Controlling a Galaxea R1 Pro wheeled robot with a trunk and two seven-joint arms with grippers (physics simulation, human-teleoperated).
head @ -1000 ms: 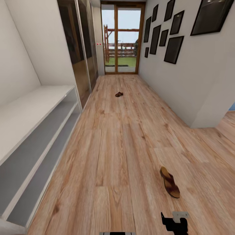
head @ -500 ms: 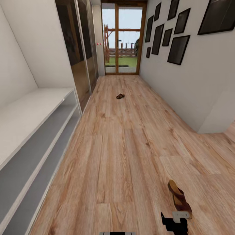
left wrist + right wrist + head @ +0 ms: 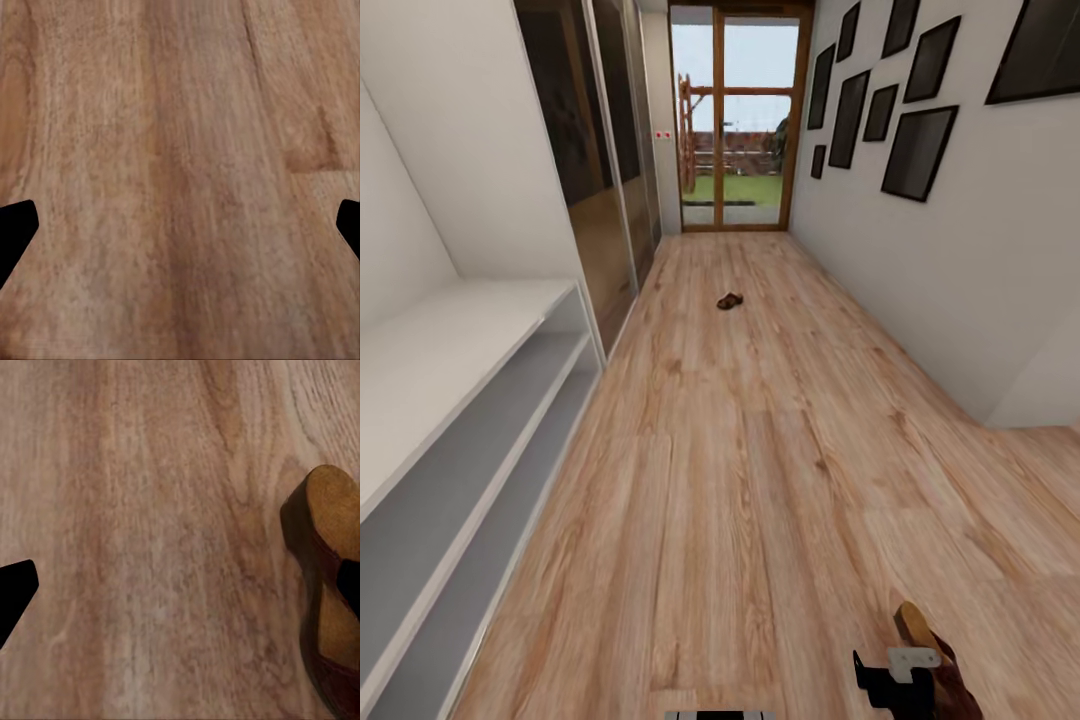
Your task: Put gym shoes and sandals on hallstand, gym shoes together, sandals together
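Observation:
One dark brown sandal [image 3: 937, 655] with a tan footbed lies on the wood-plank corridor floor [image 3: 760, 480] at the near right, partly behind my right arm's black wrist part [image 3: 895, 682]. In the right wrist view this sandal [image 3: 330, 585] lies beside one finger. My right gripper [image 3: 180, 592] is open above the floor with only this sandal's edge showing between its fingers. The second sandal [image 3: 730, 301] lies far down the corridor, toward the glass door. My left gripper [image 3: 180, 225] hangs open over bare planks. The gym shoes are out of view; the hallstand is the white shelving unit at the left.
A long plain white low shelving unit [image 3: 450, 420] runs along the left wall, then dark sliding wardrobe doors [image 3: 600, 170]. A glass door [image 3: 737, 120] ends the corridor. Black picture frames [image 3: 915, 100] hang on the right wall, which has a corner [image 3: 1020, 400] at near right.
The whole head view has advanced along the corridor: the camera moved forward. The near sandal now sits lower in the picture, beside my right arm. Neither sandal itself moved.

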